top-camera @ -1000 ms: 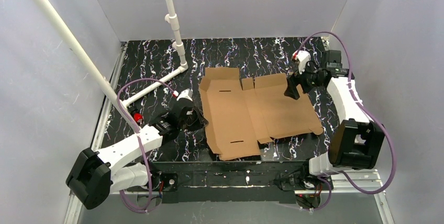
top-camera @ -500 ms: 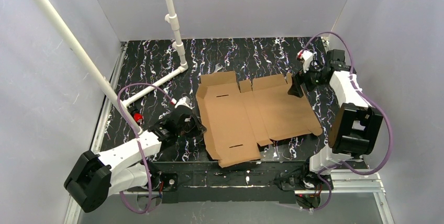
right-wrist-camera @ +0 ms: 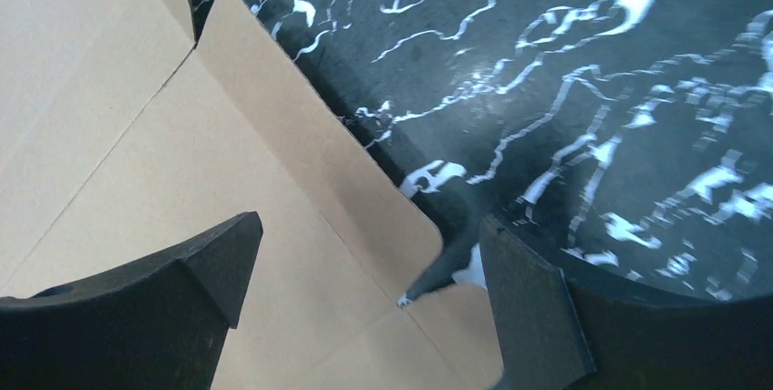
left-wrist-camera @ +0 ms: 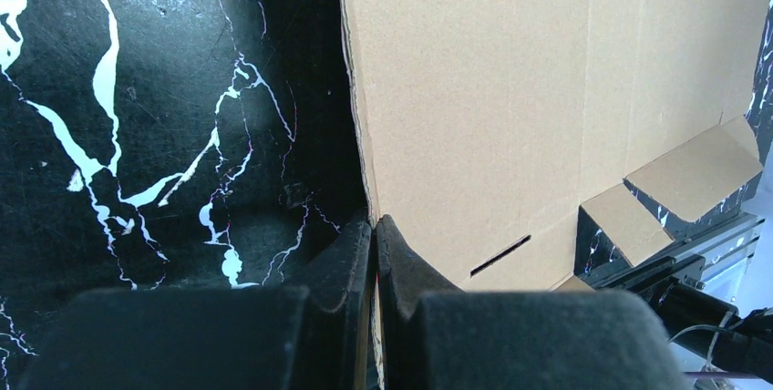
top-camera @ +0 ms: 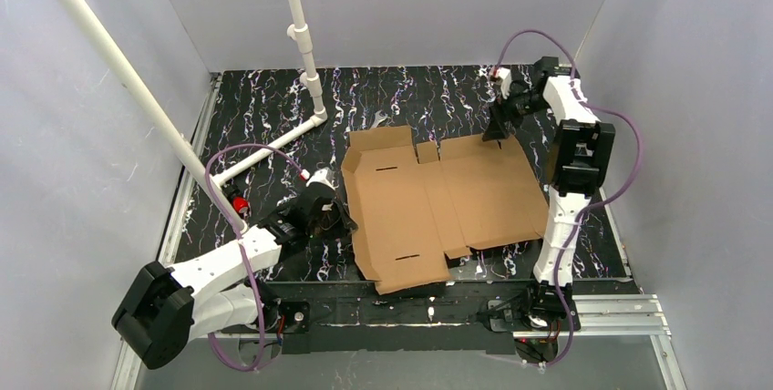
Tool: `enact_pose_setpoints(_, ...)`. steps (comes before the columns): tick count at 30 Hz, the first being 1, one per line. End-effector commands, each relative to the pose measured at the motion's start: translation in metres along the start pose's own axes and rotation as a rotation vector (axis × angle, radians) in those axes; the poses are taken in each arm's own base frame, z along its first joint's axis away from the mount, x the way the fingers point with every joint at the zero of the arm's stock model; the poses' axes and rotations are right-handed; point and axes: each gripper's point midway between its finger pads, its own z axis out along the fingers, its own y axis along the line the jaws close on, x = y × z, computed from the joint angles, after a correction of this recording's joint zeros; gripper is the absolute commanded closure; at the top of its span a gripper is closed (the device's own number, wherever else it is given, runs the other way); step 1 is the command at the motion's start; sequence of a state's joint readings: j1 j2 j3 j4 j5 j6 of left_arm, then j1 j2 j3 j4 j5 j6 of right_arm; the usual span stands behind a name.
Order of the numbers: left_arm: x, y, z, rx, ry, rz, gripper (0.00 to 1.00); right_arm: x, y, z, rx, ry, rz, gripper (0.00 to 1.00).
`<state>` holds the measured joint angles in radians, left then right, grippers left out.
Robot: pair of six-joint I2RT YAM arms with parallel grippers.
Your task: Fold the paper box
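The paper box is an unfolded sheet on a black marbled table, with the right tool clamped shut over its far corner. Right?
Not quite. The right tool is wide open over that far corner of the paper box, gripping nothing, as the right wrist view shows. The rest holds: an unfolded sheet on the black marbled table.

Right edge of paper box (top-camera: 438, 194) behind right arm (top-camera: 571, 167); left rim inside left hand (left-wrist-camera: 375, 228)

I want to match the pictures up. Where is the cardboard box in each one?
Top view: the paper box is spread open mid-table.
Left wrist: paper box upper right, its edge pinched in the left gripper.
Right wrist: paper box left side, one flap corner between the open right gripper fingers.
Shared landmark: the black marbled table.
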<state>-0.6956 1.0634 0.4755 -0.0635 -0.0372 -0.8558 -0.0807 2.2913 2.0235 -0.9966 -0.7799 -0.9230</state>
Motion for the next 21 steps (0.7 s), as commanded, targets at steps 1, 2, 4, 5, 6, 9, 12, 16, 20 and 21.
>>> enact_pose_setpoints(1, -0.008, -0.003, -0.002, -0.017, -0.006, 0.042, 1.00, 0.003, 0.028, 0.014, -0.120, 0.085, -0.079, 0.02)
enact_pose_setpoints(2, -0.009, -0.004, -0.002, -0.018, -0.005, 0.043, 1.00, 0.003, 0.029, 0.018, -0.128, 0.096, -0.095, 0.02)
enact_pose_setpoints(4, -0.010, -0.005, -0.001, -0.020, -0.001, 0.047, 1.00, 0.000, 0.029, 0.023, -0.138, 0.099, -0.127, 0.02)
enact_pose_setpoints(5, -0.010, -0.006, -0.001, -0.021, 0.003, 0.050, 1.00, 0.000, 0.029, 0.024, -0.143, 0.101, -0.135, 0.02)
enact_pose_setpoints(6, -0.010, -0.006, -0.001, -0.023, 0.006, 0.053, 1.00, -0.002, 0.032, 0.029, -0.153, 0.107, -0.151, 0.02)
enact_pose_setpoints(9, -0.012, -0.008, -0.001, -0.022, 0.005, 0.059, 1.00, -0.001, 0.041, 0.042, -0.194, 0.128, -0.192, 0.03)
enact_pose_setpoints(12, -0.013, -0.008, -0.001, -0.025, 0.005, 0.063, 1.00, 0.004, 0.049, 0.052, -0.236, 0.158, -0.221, 0.06)
enact_pose_setpoints(16, -0.015, -0.009, -0.003, -0.028, 0.004, 0.070, 1.00, 0.008, 0.056, 0.059, -0.275, 0.180, -0.253, 0.11)
enact_pose_setpoints(20, -0.016, -0.009, -0.003, -0.033, 0.001, 0.075, 1.00, 0.013, 0.058, 0.060, -0.291, 0.205, -0.270, 0.16)
enact_pose_setpoints(21, -0.016, -0.009, -0.002, -0.035, 0.003, 0.075, 1.00, 0.015, 0.057, 0.061, -0.292, 0.213, -0.274, 0.17)
